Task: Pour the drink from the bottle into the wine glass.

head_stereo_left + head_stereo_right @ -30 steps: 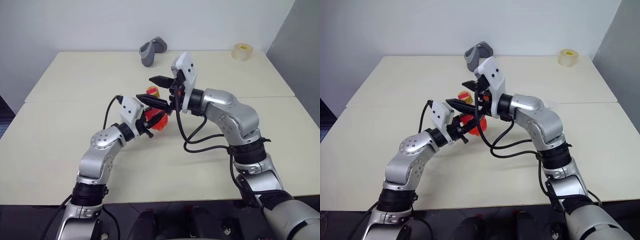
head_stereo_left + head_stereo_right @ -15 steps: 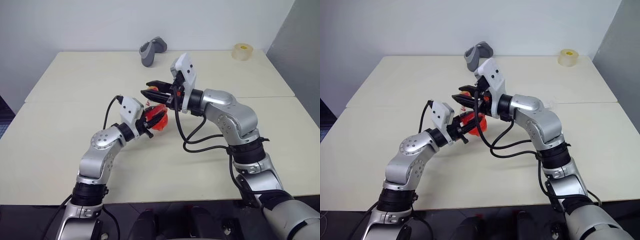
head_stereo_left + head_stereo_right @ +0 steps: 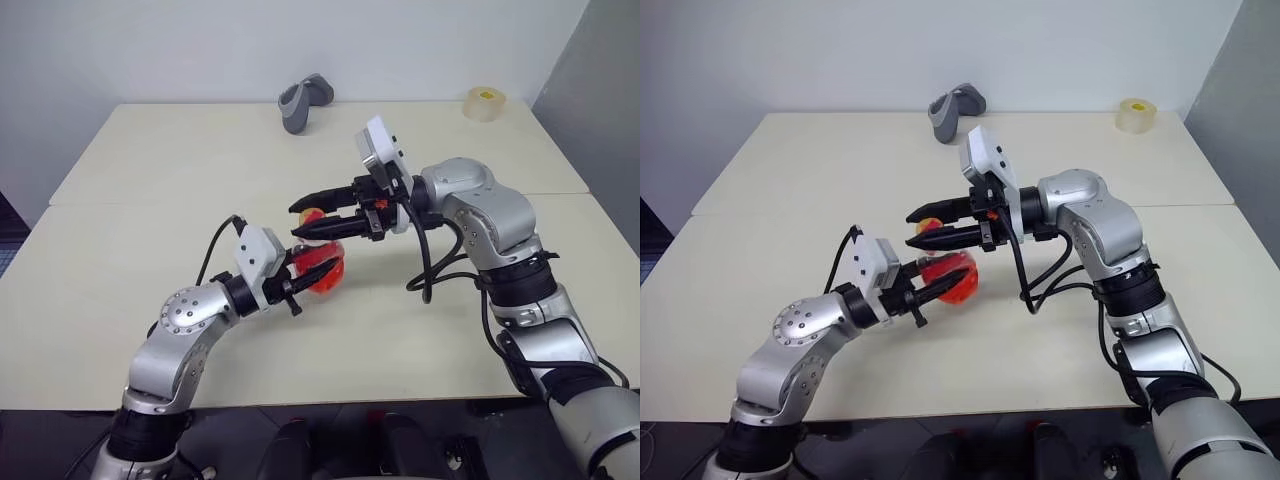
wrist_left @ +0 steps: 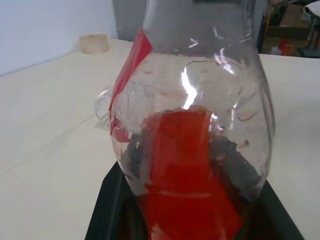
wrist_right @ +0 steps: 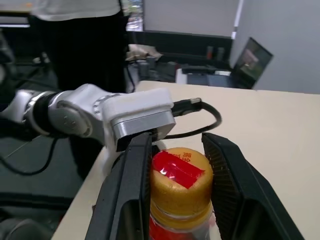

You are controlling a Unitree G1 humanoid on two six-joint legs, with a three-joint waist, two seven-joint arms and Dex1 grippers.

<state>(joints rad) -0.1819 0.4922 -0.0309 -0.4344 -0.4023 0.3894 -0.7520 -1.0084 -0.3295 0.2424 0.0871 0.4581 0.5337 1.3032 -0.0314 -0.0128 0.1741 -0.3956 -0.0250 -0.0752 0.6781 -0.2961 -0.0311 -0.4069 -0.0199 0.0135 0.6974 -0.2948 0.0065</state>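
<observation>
I see small red characters beside the red sticker (image 5: 177,167) atop the bottle's yellow cap (image 5: 181,182), but I cannot make them out.

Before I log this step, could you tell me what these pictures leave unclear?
- Wine glass: left wrist view, a faint clear shape mostly hidden behind the bottle.
- Cap: right wrist view, right pincer fingers flank it; contact unclear.
- Bottle neck: eye views, covered by the right pincer.

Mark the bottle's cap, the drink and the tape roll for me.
cap (image 5: 181,176): right wrist view, on its yellow side under the red top.
drink (image 4: 186,165): left wrist view, red liquid low in the bottle.
tape roll (image 3: 484,103): left eye view, on its outer wall.
</observation>
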